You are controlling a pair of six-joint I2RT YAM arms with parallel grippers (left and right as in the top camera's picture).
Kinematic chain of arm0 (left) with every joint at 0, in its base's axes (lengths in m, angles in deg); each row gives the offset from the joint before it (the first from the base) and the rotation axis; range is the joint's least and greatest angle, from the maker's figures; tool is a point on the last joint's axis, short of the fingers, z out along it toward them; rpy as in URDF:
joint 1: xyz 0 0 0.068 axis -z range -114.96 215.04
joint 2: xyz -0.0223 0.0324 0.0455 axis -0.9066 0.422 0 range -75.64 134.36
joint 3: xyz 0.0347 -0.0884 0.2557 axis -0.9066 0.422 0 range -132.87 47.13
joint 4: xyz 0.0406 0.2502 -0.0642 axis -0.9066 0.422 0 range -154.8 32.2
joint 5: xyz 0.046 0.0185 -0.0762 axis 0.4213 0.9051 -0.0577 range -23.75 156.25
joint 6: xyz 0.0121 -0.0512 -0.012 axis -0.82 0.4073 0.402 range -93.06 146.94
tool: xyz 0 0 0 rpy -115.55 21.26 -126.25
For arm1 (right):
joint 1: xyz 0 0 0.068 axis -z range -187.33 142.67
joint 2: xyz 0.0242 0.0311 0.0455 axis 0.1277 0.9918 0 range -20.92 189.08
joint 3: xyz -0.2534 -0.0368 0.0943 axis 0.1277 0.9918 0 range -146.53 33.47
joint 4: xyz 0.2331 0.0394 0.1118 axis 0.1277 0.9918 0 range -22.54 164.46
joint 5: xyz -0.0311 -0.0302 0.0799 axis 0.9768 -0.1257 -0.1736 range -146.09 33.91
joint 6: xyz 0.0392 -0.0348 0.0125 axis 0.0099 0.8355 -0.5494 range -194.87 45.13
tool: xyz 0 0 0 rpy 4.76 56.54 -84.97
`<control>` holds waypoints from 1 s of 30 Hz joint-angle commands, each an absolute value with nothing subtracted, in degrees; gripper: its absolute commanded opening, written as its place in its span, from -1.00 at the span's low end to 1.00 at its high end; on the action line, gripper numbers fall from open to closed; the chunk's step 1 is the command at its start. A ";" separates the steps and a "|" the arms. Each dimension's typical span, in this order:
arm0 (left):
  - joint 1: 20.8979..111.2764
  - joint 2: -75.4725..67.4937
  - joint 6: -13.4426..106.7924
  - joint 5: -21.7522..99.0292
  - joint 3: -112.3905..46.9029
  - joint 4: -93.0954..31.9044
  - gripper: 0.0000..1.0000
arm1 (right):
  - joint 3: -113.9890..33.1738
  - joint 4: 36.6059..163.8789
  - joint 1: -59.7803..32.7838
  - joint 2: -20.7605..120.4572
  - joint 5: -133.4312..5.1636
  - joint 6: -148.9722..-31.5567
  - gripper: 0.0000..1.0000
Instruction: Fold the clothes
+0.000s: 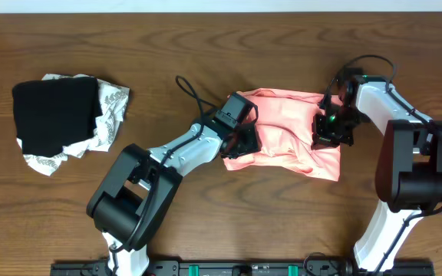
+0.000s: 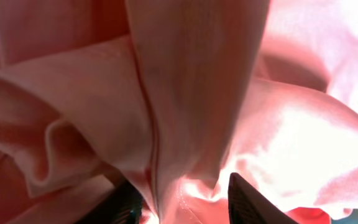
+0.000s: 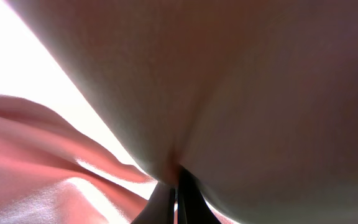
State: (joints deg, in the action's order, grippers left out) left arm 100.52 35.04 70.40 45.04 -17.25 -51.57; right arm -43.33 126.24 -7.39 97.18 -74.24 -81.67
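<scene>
right gripper [image 3: 176,200] clamped on shirt's [image 1: 286,126] right edge, arm bent inward, left gripper [image 2: 184,200] jaws apart around left fold, arm reaching diagonally

Open counter [image 1: 206,46] separated the T-shirt [image 1: 286,130] from the black garment [image 1: 56,115]. The left arm [image 1: 183,149] and right arm [image 1: 382,107] blocked the T-shirt's sides.

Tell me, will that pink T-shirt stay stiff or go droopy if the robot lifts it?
Probably droopy: the salmon-pink soft fabric T-shirt lies bunched in loose folds on the wooden table. It likely hangs from wherever it is pinched, as cloth drapes over the shut right gripper. Pushed, it would probably crumple, not roll.
</scene>
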 commanded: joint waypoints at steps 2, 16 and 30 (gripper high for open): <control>101.24 34.05 71.45 45.70 -17.25 -50.98 -0.08 | -41.05 124.23 -8.00 100.76 -71.29 -82.16 -0.98; 101.99 33.97 71.95 46.00 -17.25 -50.43 -0.88 | -41.05 124.51 -8.04 100.76 -69.81 -83.01 -0.97; 96.20 28.41 70.01 45.74 -17.29 -45.56 -0.88 | -41.05 125.08 -8.04 100.76 -68.04 -83.20 -0.97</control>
State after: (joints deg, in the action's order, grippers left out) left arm 97.16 30.34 71.45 45.59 -17.23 -45.73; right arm -43.33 126.35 -7.45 97.16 -73.85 -82.31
